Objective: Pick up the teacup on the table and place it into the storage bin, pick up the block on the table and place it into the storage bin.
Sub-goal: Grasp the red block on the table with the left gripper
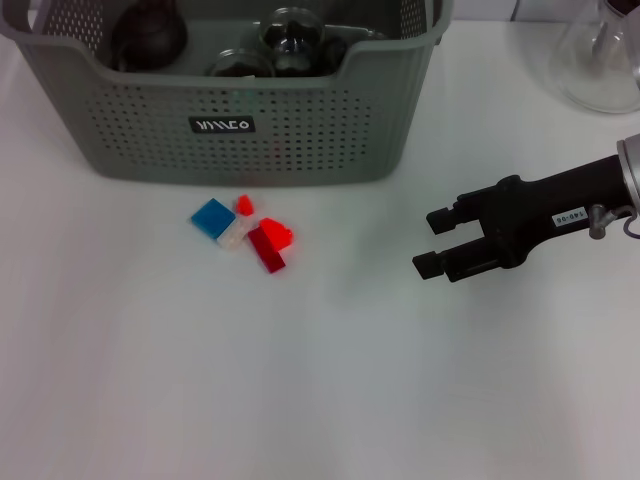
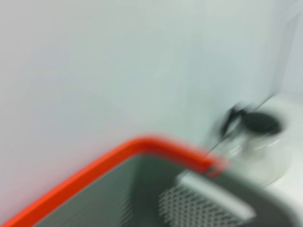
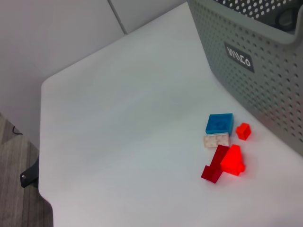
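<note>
My right end effector (image 1: 428, 242) hovered released over the desk (image 1: 320, 400), well apart from the blocks (image 1: 245, 232), which lay just before the bin (image 1: 240, 125) at the far edge.

Our right gripper (image 1: 432, 242) reached in from the right, low and slanting downward, jaws parted and empty; our left arm stayed unseen.

The grey-green storage bin (image 1: 290, 130) stands at the back of the white counter (image 1: 200, 380), dark rounded vessels inside it. Just in front lies a cluster of blocks: a blue block (image 1: 212, 218), a white one (image 1: 233, 235) and red pieces (image 1: 268, 246). The right end effector (image 1: 433, 241) hovers well apart from them, fingers parted, holding nothing.
</note>
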Robot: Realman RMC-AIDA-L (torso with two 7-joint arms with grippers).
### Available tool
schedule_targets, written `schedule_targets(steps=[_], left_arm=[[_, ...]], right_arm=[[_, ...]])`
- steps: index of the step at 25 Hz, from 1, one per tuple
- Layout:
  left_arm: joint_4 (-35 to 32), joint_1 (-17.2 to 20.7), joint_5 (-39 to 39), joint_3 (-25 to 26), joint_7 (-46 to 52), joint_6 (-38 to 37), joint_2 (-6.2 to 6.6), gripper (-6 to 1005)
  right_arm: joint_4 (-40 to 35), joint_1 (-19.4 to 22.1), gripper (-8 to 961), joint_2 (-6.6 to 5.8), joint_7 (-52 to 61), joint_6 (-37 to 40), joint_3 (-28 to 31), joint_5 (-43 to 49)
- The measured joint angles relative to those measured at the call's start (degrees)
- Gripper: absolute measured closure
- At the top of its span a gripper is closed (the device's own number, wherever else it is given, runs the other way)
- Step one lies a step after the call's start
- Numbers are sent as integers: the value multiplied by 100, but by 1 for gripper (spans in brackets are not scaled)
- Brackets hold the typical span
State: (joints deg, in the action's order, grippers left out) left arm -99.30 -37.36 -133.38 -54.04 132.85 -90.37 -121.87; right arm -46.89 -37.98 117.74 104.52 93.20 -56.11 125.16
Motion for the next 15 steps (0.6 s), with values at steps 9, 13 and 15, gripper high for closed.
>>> schedule_targets(steps=[9,13,15], left_arm=[[-649,1464,2528,173,-1662,-1454,-111,213],[-386,1490,1983,-135,-1805,-2058,-209,213],[-297,1450,1479,-519,-1696,-2114,-222,217]], right_arm=[[39,5,158,-5,-14,4,159,0],[56,-11,158,-7,6,-11,184,0],[62,-15,158,-16,24,-27,193,0]])
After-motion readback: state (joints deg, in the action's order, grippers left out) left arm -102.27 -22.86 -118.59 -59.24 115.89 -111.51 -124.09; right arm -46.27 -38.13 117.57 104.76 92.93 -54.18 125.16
